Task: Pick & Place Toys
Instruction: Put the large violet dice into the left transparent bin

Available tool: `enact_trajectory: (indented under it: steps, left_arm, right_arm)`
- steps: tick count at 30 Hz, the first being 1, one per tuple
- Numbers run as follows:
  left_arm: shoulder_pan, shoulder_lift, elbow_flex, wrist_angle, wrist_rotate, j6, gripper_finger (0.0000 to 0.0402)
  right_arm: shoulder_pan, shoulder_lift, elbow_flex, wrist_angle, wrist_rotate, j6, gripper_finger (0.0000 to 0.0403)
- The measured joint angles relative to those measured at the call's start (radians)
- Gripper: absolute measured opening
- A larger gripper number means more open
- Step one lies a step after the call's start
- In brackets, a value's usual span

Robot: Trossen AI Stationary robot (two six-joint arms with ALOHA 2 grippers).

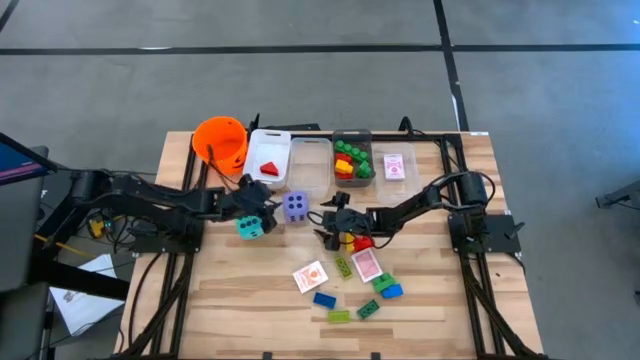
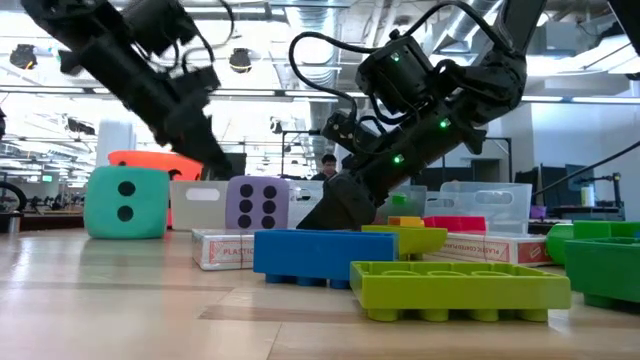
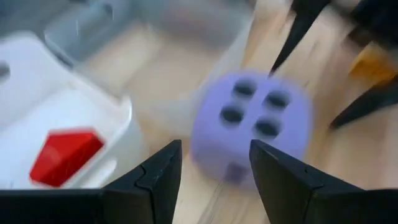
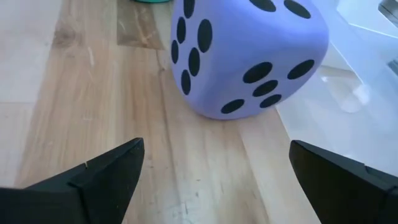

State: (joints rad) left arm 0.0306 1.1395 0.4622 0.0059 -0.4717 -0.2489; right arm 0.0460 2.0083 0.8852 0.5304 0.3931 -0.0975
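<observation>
A purple die (image 1: 296, 207) rests on the table between my two grippers. My left gripper (image 1: 270, 202) is open and empty just left of it; the die (image 3: 252, 121) lies ahead of its fingers. A teal die (image 1: 250, 226) sits beside that gripper on its near side. My right gripper (image 1: 330, 222) is wide open and empty right of the purple die (image 4: 249, 56), low over the table. A yellow and a red brick (image 1: 352, 240) lie by the right gripper. Cards (image 1: 311, 276) and several bricks (image 1: 324, 299) lie nearer the front edge.
Along the far side stand an orange bucket (image 1: 222, 140), a white bin holding a red wedge (image 1: 268, 167), a clear bin (image 1: 310, 165), a bin of bricks (image 1: 351, 160) and a bin with a card (image 1: 397, 165). Bare wood lies at the front left.
</observation>
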Motion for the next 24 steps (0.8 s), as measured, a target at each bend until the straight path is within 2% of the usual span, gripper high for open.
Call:
enact_trajectory:
  steps: [4,8,14,20,24]
  left_arm:
    - [-0.013,-0.087,0.001,0.056,0.001,-0.002,0.0182]
    - [-0.008,-0.099,0.002,0.138,0.0,-0.002,0.0182]
    - [0.046,-0.014,0.003,0.262,0.033,-0.024,0.0182]
    - [0.115,0.112,0.002,0.382,0.18,-0.048,0.0182]
    - [0.143,0.192,0.002,0.461,0.233,-0.048,0.0182]
  right_arm:
    - [0.0,0.0,0.0,0.005,0.0,0.0,0.0395]
    - [0.0,0.0,0.0,0.016,0.001,0.0,0.0395]
    - [0.007,-0.004,0.0,0.009,0.1,-0.007,0.0395]
    - [0.014,-0.027,0.0,0.005,0.103,-0.016,0.0395]
    - [0.014,-0.029,0.0,0.001,0.103,-0.016,0.0395]
